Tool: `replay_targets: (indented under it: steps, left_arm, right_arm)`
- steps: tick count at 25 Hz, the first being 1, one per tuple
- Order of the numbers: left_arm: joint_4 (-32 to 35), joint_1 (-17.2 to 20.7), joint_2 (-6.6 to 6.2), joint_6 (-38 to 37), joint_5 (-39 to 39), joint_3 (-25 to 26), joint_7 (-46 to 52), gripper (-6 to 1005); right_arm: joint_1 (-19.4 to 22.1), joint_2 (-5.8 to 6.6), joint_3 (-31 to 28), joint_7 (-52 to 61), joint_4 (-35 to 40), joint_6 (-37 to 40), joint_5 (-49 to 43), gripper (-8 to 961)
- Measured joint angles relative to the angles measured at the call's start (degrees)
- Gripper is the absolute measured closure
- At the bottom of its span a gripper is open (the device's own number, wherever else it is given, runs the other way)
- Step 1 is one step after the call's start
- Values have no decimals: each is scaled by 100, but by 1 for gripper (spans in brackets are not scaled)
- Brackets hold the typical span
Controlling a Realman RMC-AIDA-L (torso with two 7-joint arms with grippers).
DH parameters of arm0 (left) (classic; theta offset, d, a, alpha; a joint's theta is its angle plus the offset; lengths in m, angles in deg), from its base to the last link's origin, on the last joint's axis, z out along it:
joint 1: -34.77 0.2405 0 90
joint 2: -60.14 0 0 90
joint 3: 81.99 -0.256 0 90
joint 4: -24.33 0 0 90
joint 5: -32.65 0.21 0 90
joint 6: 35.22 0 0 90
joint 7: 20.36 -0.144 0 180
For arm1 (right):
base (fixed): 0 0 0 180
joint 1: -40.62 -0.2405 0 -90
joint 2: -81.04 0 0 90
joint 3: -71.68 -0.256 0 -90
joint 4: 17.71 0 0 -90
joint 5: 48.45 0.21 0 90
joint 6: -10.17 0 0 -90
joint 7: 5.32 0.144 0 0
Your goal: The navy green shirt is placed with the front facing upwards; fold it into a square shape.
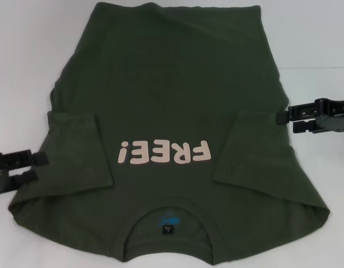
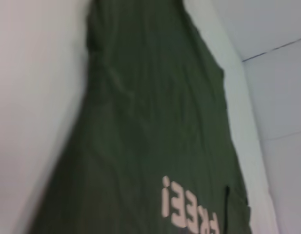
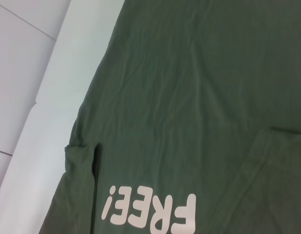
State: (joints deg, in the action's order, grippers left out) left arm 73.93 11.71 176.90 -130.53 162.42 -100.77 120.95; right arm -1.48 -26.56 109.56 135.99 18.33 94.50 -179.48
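Note:
The navy green shirt (image 1: 172, 106) lies flat on the white table, front up, with its collar and blue label (image 1: 168, 222) nearest me. The pink "FREE!" print (image 1: 163, 152) reads upside down. Both short sleeves are folded inward onto the body, one on the left (image 1: 77, 156) and one on the right (image 1: 255, 151). My left gripper (image 1: 40, 166) hovers open just off the shirt's left edge beside the folded sleeve. At the shirt's right edge my right gripper (image 1: 286, 121) stands open, holding nothing. The left wrist view shows the shirt (image 2: 155, 122), and so does the right wrist view (image 3: 199, 97); neither shows fingers.
White table surface (image 1: 27, 56) surrounds the shirt on the left, right and far sides. The shirt's hem reaches the far edge of the head view. A seam between pale panels (image 3: 23, 58) runs beyond the table edge.

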Motion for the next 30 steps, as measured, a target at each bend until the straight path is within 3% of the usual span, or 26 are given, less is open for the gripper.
replay_targets:
  steps: [12,30]
  left_arm:
    - [9,97,-28,218,916,506,125,341]
    - [-21,211,31,859,989,411,300,342]
  right_arm:
    - [-6,62,0,21,34,23,0,216]
    - [1,81,-82,55,35,67,-2,216]
